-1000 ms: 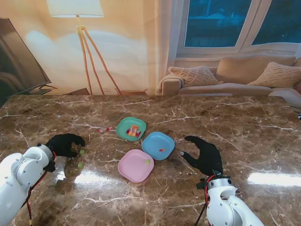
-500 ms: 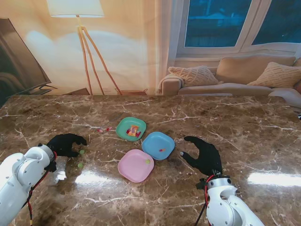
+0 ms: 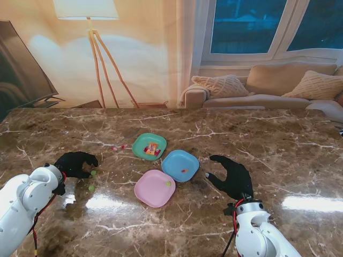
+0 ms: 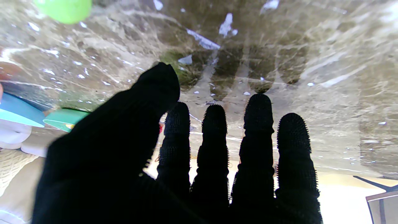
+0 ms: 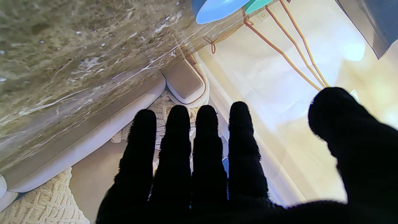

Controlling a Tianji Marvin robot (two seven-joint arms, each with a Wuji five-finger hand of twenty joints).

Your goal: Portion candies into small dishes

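While both robot hands are spread and hold nothing, a pick-up is judged in hand: the left robot hand [image 3: 75, 164] must be closed on the green candy [image 3: 93, 172] just beside it, then carried to the pink dish [image 3: 146, 194]; the right robot hand [image 3: 231, 176] is held above the table [image 3: 278, 150].

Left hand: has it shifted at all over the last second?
No. The left hand sits in the same spot beside the green candy, which lies where it did before.

A home living room: a cream sofa [image 3: 278, 85] with knitted cushions [image 3: 221, 84] sits under dark windows [image 3: 268, 25] at the upper right, a tripod floor lamp [image 3: 91, 32] glows at the upper left, and a glossy brown marble table [image 3: 177, 225] fills the lower frame.
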